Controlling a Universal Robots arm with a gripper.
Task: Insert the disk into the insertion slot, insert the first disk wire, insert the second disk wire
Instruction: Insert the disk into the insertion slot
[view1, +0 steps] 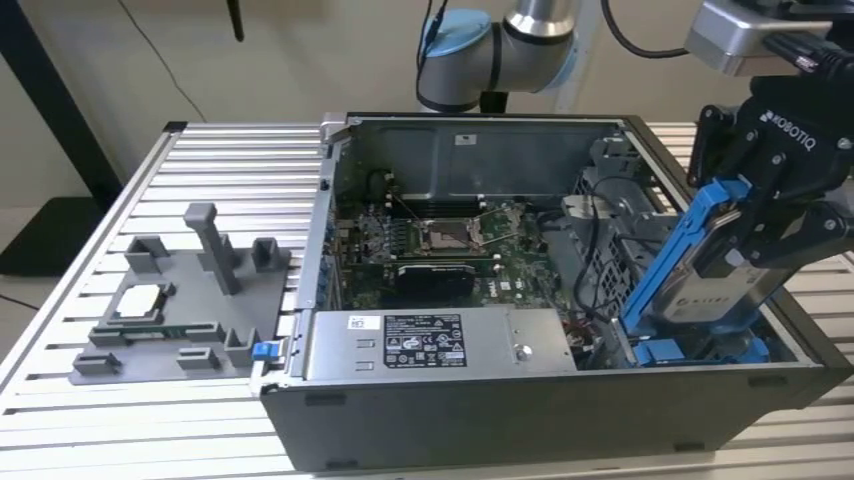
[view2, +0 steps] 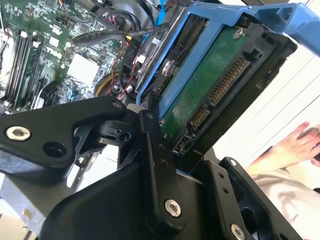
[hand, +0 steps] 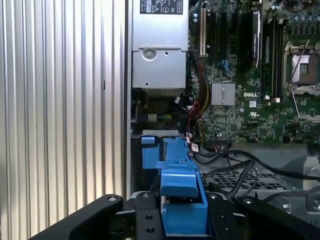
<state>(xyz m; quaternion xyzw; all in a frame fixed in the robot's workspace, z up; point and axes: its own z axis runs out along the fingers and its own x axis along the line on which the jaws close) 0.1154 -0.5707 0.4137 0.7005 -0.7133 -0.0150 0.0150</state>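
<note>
Setting: robotics lab, bench-top test cell. Evidence: a jointed robot arm (view1: 497, 50) stands behind a counter (view1: 80, 400) of slotted aluminium rails, against a bare beige wall (view1: 307, 60). On the counter sit an opened desktop computer case (view1: 534, 420) with its circuit board (view1: 441, 240) exposed and, beside it, a grey fixture block (view1: 187, 300) holding loose computer parts. In the second wrist view a person's hand (view2: 295, 145) and pale sleeve are close by the rig.
</note>
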